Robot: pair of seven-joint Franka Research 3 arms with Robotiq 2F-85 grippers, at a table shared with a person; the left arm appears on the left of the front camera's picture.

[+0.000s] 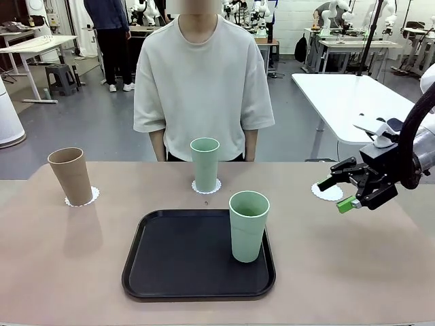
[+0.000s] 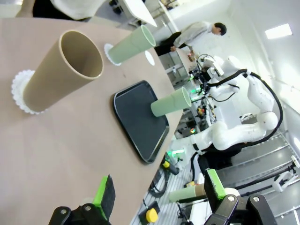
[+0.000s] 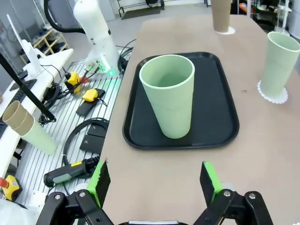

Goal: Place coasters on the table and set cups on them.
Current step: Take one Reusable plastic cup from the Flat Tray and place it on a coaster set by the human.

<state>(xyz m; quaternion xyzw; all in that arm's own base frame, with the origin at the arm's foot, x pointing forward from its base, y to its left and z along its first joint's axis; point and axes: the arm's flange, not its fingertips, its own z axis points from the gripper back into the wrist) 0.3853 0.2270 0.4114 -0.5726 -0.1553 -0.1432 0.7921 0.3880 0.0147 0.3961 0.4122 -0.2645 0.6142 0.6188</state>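
Note:
On the table [image 1: 353,258] a tan cup [image 1: 70,175] stands on a coaster [image 1: 87,198] at the far left. A mint cup [image 1: 204,164] stands on a second coaster [image 1: 206,187] at the far middle. Another mint cup [image 1: 248,226] stands on the black tray [image 1: 183,258]. A third coaster [image 1: 327,193] lies bare at the right, with my right gripper [image 1: 338,193] open just over its near edge. In the right wrist view that gripper [image 3: 154,183] faces the tray cup [image 3: 169,93]. My left gripper [image 2: 159,192] is open and holds nothing, well back from the tan cup [image 2: 63,70].
A person stands behind the far edge of the table, arms down. A white-topped table [image 1: 353,95] stands behind at the right. Cables and tools lie on the floor racks beside the table [image 3: 70,117].

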